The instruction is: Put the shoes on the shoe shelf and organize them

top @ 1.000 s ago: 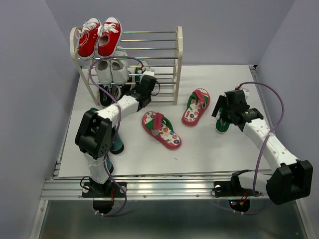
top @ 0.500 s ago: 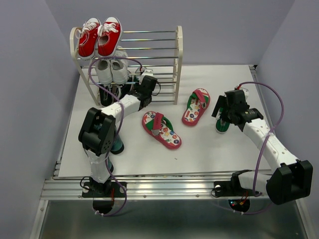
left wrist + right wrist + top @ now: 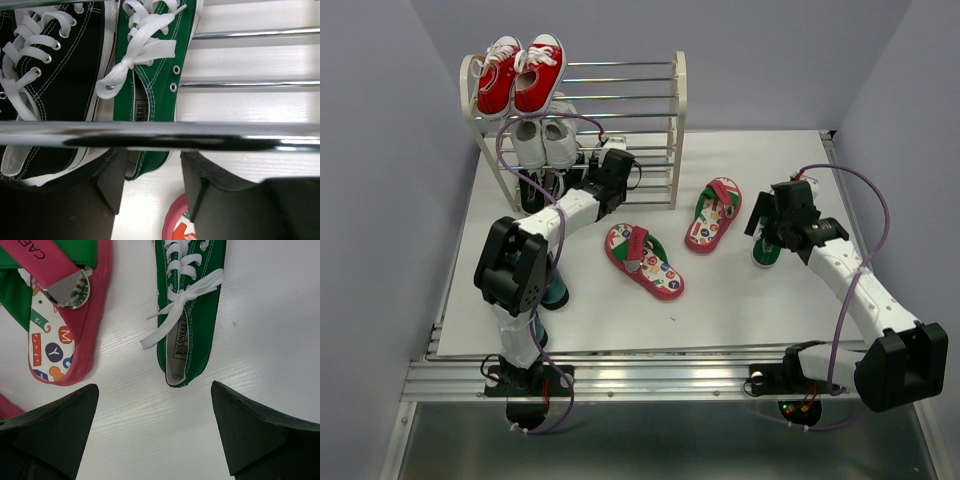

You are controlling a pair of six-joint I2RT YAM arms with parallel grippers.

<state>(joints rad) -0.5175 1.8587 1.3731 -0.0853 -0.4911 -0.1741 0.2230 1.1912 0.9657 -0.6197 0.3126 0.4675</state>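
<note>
Left wrist view: the left gripper [image 3: 152,172] is open, its jaws straddling the heel of a green sneaker [image 3: 155,75] without clearly pinching it. That sneaker lies on the rods of the shelf [image 3: 678,120], just beside a black sneaker [image 3: 55,90]. The right gripper [image 3: 154,390] hangs wide open and empty above the second green sneaker [image 3: 195,305], which lies on the tabletop [image 3: 140,430] just beside a flip-flop [image 3: 55,340].
</note>
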